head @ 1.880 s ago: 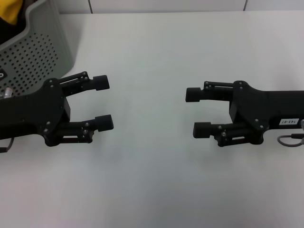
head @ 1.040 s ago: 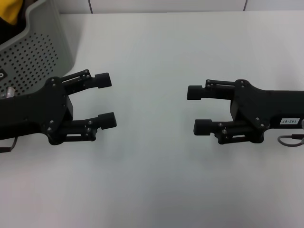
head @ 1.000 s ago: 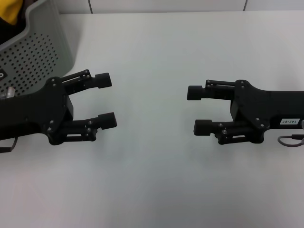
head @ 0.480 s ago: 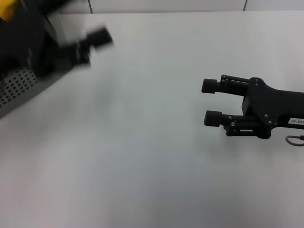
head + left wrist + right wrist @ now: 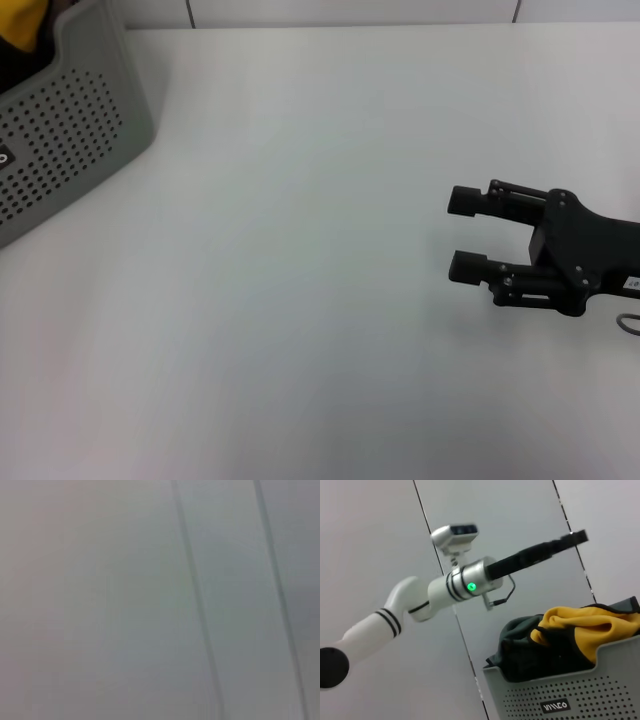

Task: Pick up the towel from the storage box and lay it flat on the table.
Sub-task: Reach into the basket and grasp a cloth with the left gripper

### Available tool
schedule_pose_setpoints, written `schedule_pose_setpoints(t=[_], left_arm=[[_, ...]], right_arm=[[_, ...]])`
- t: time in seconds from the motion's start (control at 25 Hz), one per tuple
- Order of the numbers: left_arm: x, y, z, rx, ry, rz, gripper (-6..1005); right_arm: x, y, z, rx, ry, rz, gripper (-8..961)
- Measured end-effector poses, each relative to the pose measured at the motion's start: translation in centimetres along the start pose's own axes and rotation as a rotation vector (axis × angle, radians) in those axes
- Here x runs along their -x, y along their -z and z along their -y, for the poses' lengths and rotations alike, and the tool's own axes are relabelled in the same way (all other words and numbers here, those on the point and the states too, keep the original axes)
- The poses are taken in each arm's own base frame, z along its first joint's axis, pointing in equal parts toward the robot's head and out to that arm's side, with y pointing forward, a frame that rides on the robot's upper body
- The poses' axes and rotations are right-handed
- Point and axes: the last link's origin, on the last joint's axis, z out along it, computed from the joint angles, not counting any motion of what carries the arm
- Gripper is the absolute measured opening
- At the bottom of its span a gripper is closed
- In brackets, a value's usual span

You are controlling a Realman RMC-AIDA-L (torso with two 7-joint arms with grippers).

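Note:
The storage box (image 5: 70, 130) stands at the table's (image 5: 300, 260) far left corner. The mustard-yellow towel (image 5: 20, 20) lies bunched inside it. In the right wrist view the towel (image 5: 580, 625) is heaped over the rim of the storage box (image 5: 600, 690), next to a dark cloth (image 5: 520, 645). My left gripper (image 5: 577, 536) is out of the head view. The right wrist view shows it raised in the air above the box, not touching the towel. My right gripper (image 5: 465, 233) is open and empty, well above the table at the right.
A white wall with dark panel seams stands behind the table. The left wrist view shows only that wall. The dark cloth shares the box with the towel.
My left arm has swung up and to the left, out of the head view and above the box. My right gripper has drawn back to the right and nearer, still open.

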Motion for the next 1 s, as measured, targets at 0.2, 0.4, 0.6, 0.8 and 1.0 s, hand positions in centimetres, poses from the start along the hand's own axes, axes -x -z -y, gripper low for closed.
schedule_pose_setpoints(t=[0.2,0.4,0.6,0.8,1.0], left_arm=[[0.0,-0.4,1.7,-0.147,-0.038,0.166,726],[-0.1,-1.1,1.4,-0.26,-0.114,0.349,727],[-0.6,-1.6,0.5,-0.402,-0.262,0.531,719],[-0.9,-2.6,-0.4,-0.468,-0.357,0.588,708],[-0.7,-3.7,-0.6,-0.457,-0.371,0.576,697]], right_arm=[[-0.4,-0.1,-0.2,-0.001,-0.008,0.003,772],[-0.4,-0.4,-0.5,0.016,-0.009,0.009,772],[-0.3,-0.8,-0.5,0.025,-0.009,0.014,771],[-0.4,-1.0,-0.5,0.025,-0.01,0.014,771],[-0.4,-1.2,-0.5,0.03,-0.008,0.017,771]])
